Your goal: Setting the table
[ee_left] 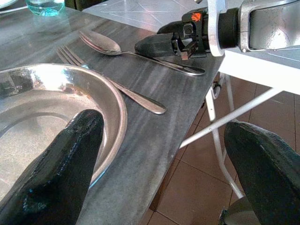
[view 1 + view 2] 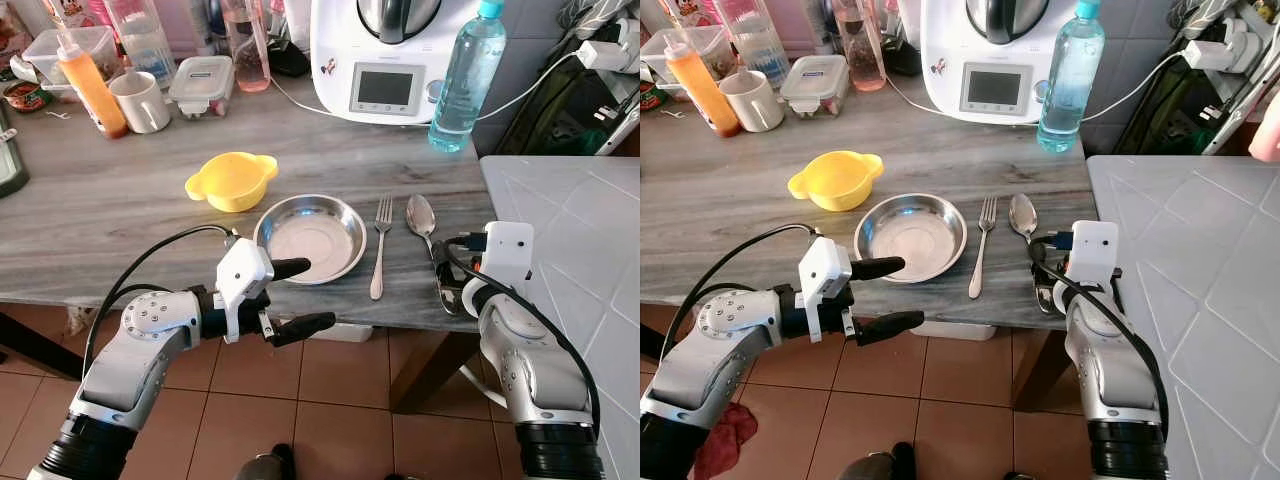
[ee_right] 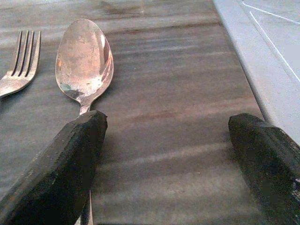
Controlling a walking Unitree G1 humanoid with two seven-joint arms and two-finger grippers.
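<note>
Two pieces of cutlery lie side by side on the grey wood-grain desk (image 2: 90,210), just right of the steel plate (image 2: 310,237). The fork (image 2: 380,243) is nearest the plate, the spoon (image 2: 421,216) just beyond it. Both have their long axis running from the desk's near edge toward the back, tines and bowl pointing away from the robot, handles toward the near edge.

The left claw (image 2: 303,296) sits at the near edge of the desk, spread wide and holding nothing. Its upper finger reaches over the plate's near rim, the lower one hangs off the edge above the tiled floor.

The right claw (image 3: 174,164) is low over the desk at the spoon's handle end, also wide open and empty; one finger sits right over the handle, though I cannot tell whether it touches.

A yellow bowl (image 2: 232,180) stands just behind and left of the plate. A water bottle (image 2: 466,76) stands upright farther back.
</note>
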